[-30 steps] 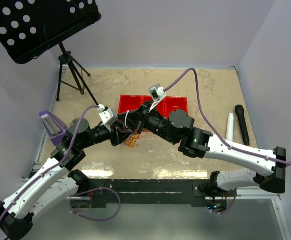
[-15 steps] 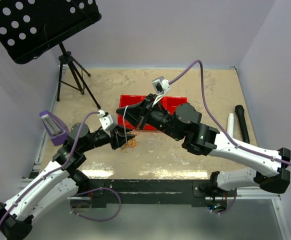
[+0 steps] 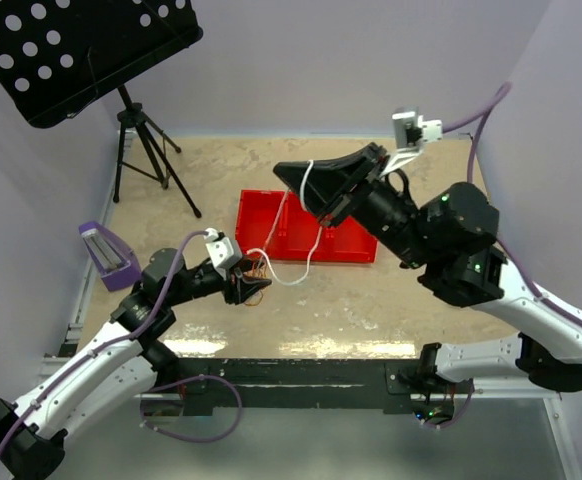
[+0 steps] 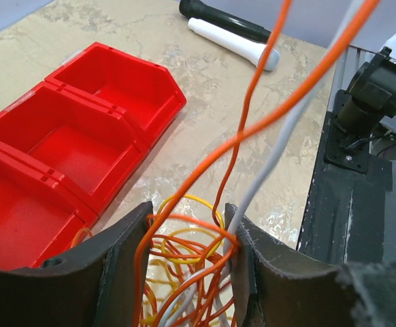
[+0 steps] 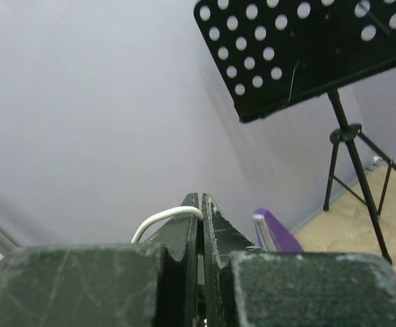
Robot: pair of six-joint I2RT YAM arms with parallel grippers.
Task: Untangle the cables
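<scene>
**Snag risk where the lifted white cord meets the loose bundle**

The right gripper (image 5: 199,204) is pressed together on a thin white flexible cord (image 5: 162,219), which loops out just behind its tips. The gripper is held high above the table. From those tips the cord is strung down toward the left gripper (image 4: 188,216). There the dark fingers are spread, and a tangle of thin orange, yellow and white cords (image 4: 184,255) is between them above the beige stone-patterned tabletop (image 4: 205,95). Whether any strand is pinched there cannot be told. Taut orange strands (image 4: 244,129) and a white one rise out from between those fingers. Just beyond the left gripper a red plastic three-compartment bin (image 3: 356,215) is seen, and the hanging white cord passes over it in the overhead view.

With the left fingers apart, the bundle is judged to be unanchored. A further pull could lift or drag the whole tangle rather than draw one cord free, and crossed loops could be cinched into a knot. The bin's rim could also catch the cord, or the thin cord could slip from the closed tips.
</scene>
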